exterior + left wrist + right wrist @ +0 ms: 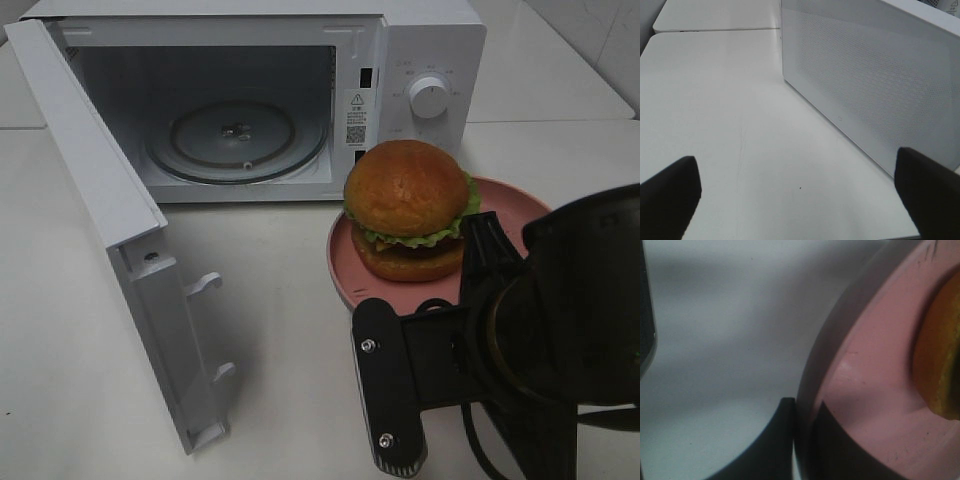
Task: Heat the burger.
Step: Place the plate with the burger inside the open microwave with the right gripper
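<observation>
Because the burger (pixel 408 205) is a tall, soft stack w/ a glossy bun, it will likely squash or slip if pinched direct. Handle it via the stiff pink plate (pixel 342 262) it sits on, held up off the bench (pixel 60 380) just in front of the microwave (pixel 430 60), dial side. Right claw (pixel 802 412) is clenched on the plate rim, a finger each side. Left claw (pixel 797 185) is released, empty, near the microwave door (pixel 865 90). Keep plate level: load looks top-heavy.
</observation>
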